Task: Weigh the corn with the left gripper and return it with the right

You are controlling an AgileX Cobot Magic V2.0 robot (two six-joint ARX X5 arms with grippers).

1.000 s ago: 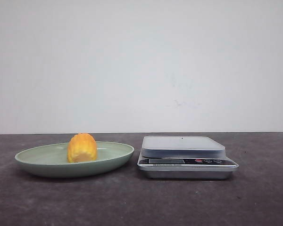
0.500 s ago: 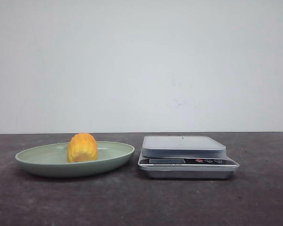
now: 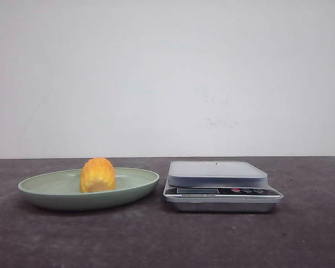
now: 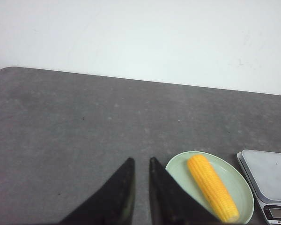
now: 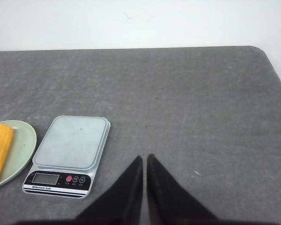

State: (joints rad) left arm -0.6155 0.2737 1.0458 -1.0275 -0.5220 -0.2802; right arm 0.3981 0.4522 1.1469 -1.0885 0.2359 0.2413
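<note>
The corn (image 3: 97,175) is a yellow-orange cob lying in the green plate (image 3: 61,201) on the left of the table; from the front I see its rounded end. In the left wrist view the corn (image 4: 211,187) lies lengthwise in the plate (image 4: 235,183). My left gripper (image 4: 141,160) hovers above the bare table just beside the plate, empty, its fingers a narrow gap apart. My right gripper (image 5: 144,156) is empty with its fingers nearly together, above the table beside the scale (image 5: 72,140). Neither gripper shows in the front view.
A silver digital kitchen scale (image 3: 218,174) with an empty platform stands right of the plate, almost touching it. In the right wrist view the corn (image 5: 0,145) and the plate (image 5: 22,143) are at the frame's edge. A white wall stands behind the dark grey table.
</note>
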